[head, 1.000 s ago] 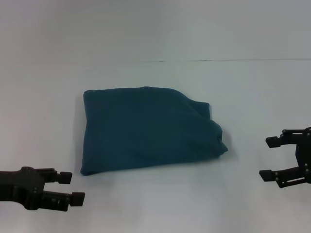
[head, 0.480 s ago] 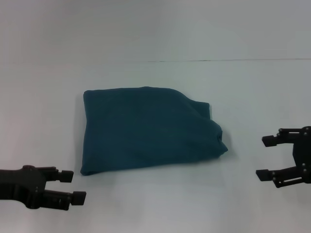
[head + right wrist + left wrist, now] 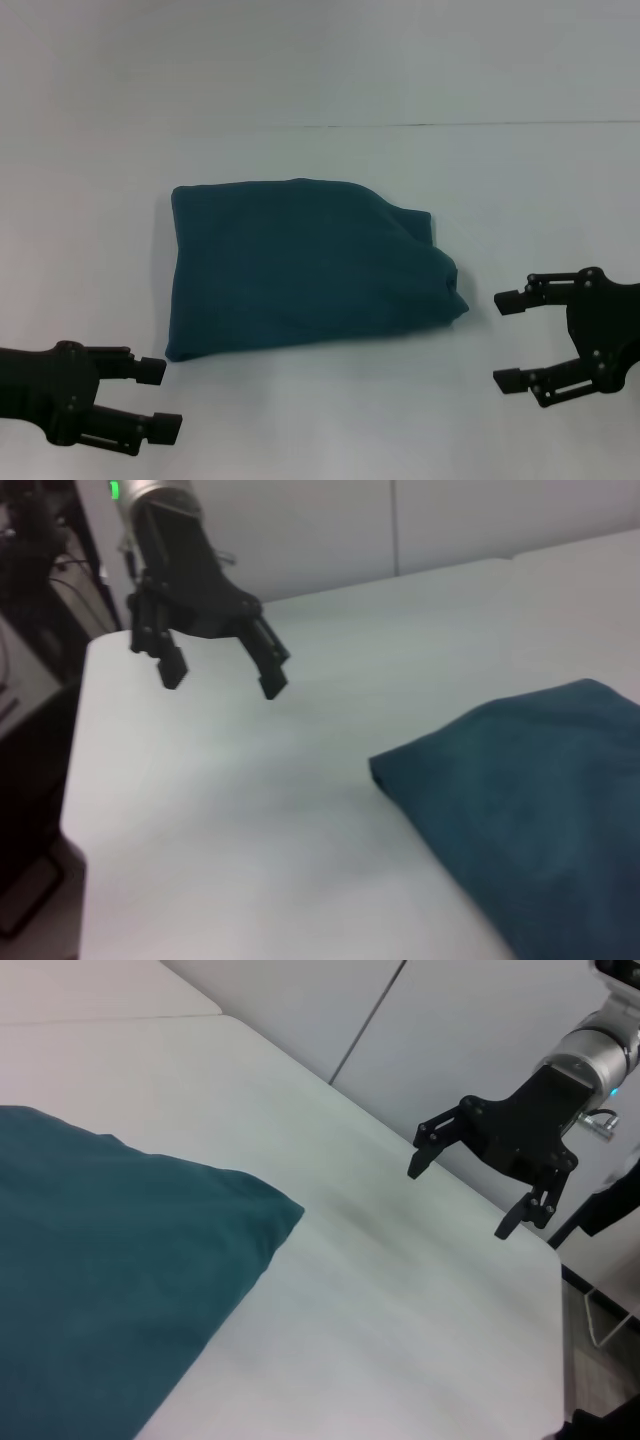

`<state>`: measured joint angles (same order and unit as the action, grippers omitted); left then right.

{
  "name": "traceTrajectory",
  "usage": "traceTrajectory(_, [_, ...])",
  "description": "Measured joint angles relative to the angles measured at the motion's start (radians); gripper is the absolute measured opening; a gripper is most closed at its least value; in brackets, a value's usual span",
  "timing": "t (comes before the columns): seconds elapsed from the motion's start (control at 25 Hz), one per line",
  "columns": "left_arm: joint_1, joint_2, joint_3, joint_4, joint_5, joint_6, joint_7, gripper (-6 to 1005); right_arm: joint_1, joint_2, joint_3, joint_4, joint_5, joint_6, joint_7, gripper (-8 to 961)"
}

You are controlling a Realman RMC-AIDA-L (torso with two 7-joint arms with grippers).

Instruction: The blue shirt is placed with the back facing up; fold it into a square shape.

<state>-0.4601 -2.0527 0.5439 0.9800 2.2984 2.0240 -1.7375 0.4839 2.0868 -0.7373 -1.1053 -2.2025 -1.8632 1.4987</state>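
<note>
Shirt: the blue shirt (image 3: 305,268) lies flat in the middle of the white table (image 3: 320,160), between the two grippers and touching neither one.
Shirt shape: it is already folded into a thick, oblong pad, wider than it is deep. The left side and near edge are quite straight. The right side bulges, with a bumpy corner sticking out toward the right gripper.
Why it lies so: it looks like the folding is mostly done. The lumpy right side is the part that looks least neat.
Right gripper: the right gripper (image 3: 511,340) hangs just beside the shirt's bumpy right corner, with its two fingers spread wide and holding nothing. In the left wrist view it (image 3: 476,1186) floats above the table, clear of the cloth.
Left gripper: the left gripper (image 3: 160,398) hangs raised by the near left corner of the shirt, fingers apart and holding nothing. In the right wrist view it (image 3: 220,673) is up off the table.
Why the grippers are there: I think both stand off to the sides so the shirt stays as it is.
Writing: I see no words, tags or brand marks on the shirt, table or grippers.
</note>
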Motion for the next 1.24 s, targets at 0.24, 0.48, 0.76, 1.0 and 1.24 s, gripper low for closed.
traceTrajectory(0.24, [-0.002, 0.000, -0.001, 0.000, -0.001, 0.009, 0.005, 947, 0.002, 0.001, -0.010, 0.008, -0.002, -0.019, -0.007, 919])
traceTrajectory(0.48, [-0.006, 0.000, -0.002, -0.002, -0.002, 0.008, 0.005, 947, 0.000, 0.001, -0.010, 0.009, -0.002, -0.026, -0.009, 919])
traceTrajectory(0.76, [-0.006, 0.000, -0.003, -0.005, -0.002, 0.003, 0.005, 947, -0.002, 0.001, -0.012, 0.010, -0.002, -0.028, -0.018, 919])
traceTrajectory(1.0, [-0.004, 0.000, -0.002, -0.006, -0.002, 0.002, 0.004, 947, -0.001, 0.001, -0.012, 0.010, -0.002, -0.028, -0.019, 919])
traceTrajectory(1.24, [-0.003, 0.000, -0.003, -0.006, -0.002, -0.004, 0.004, 947, -0.001, 0.001, -0.011, 0.010, -0.002, -0.022, -0.020, 919])
